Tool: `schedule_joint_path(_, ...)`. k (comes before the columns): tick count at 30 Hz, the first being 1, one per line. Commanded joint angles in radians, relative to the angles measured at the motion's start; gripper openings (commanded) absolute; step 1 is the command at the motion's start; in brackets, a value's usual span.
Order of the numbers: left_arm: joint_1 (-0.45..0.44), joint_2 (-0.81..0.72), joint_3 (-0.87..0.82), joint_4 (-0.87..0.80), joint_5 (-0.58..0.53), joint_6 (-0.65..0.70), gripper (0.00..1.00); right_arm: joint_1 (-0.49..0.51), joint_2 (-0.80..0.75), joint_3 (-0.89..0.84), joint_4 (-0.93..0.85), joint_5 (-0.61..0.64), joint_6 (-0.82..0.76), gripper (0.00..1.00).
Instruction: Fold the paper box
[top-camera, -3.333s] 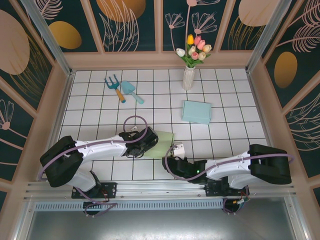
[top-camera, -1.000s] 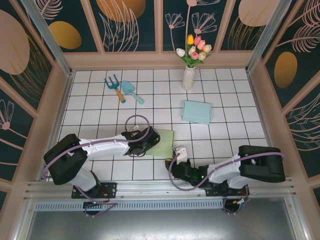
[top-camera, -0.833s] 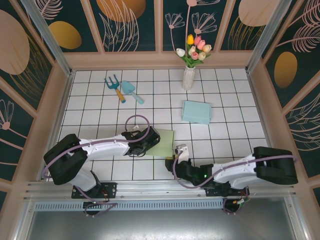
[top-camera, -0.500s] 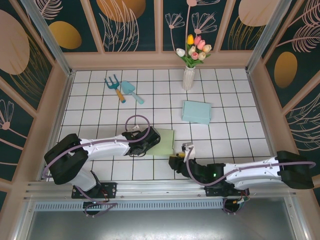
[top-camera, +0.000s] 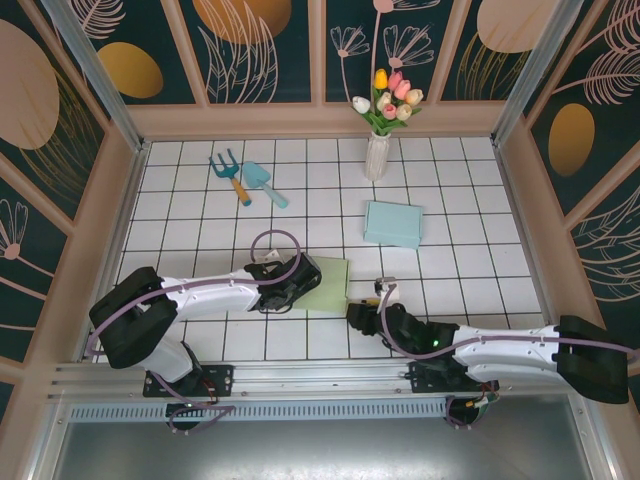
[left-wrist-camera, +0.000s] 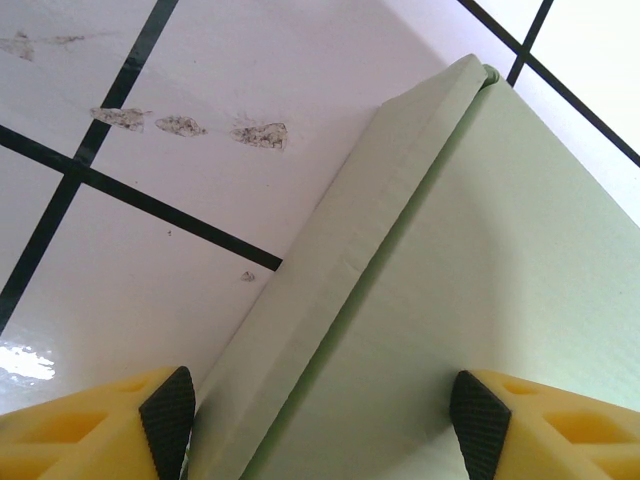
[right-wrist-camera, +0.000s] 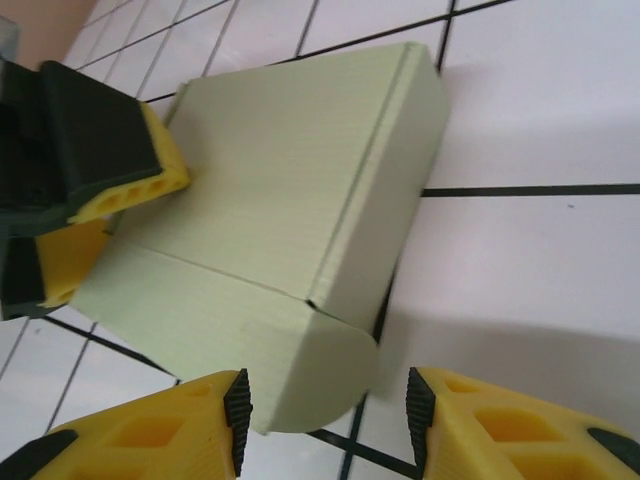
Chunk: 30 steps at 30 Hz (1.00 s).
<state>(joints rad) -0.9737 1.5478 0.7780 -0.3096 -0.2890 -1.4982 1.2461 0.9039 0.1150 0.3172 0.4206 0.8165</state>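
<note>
The paper box (top-camera: 330, 285) lies flat on the near table (top-camera: 450, 200), left gripper (left-wrist-camera: 320, 420) spread over its left edge, right gripper (right-wrist-camera: 325, 405) gaping empty at its near flap, so I reckon a shove could skid it loose.

count's in: two grippers, one left gripper (top-camera: 303, 278) and one right gripper (top-camera: 358, 312), with four yellow fingers (right-wrist-camera: 500, 430) between them. two boxes on show: one pale green paper box (top-camera: 328, 287) and one light blue box (top-camera: 393, 223). further back there's one white vase (top-camera: 376, 155) holding one bunch of tulips (top-camera: 392, 100), plus two garden tools, one orange-handled fork (top-camera: 228, 173) and one teal trowel (top-camera: 262, 182).
</note>
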Motion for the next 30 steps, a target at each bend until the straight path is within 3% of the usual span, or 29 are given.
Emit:
schedule_joint_path(1,0.003,0.075,-0.048,-0.151,0.032,-0.004,0.71,-0.01,0.009,-0.003,0.083,-0.046,-0.027,0.49)
schedule_joint_path(16,0.004,0.072,-0.047,-0.155,0.032,-0.004,0.71,-0.026,0.185,0.047,0.18,-0.136,-0.028,0.47)
schedule_joint_path(30,0.004,0.071,-0.053,-0.154,0.035,-0.007,0.71,-0.026,0.206,0.052,0.216,-0.171,-0.048,0.44)
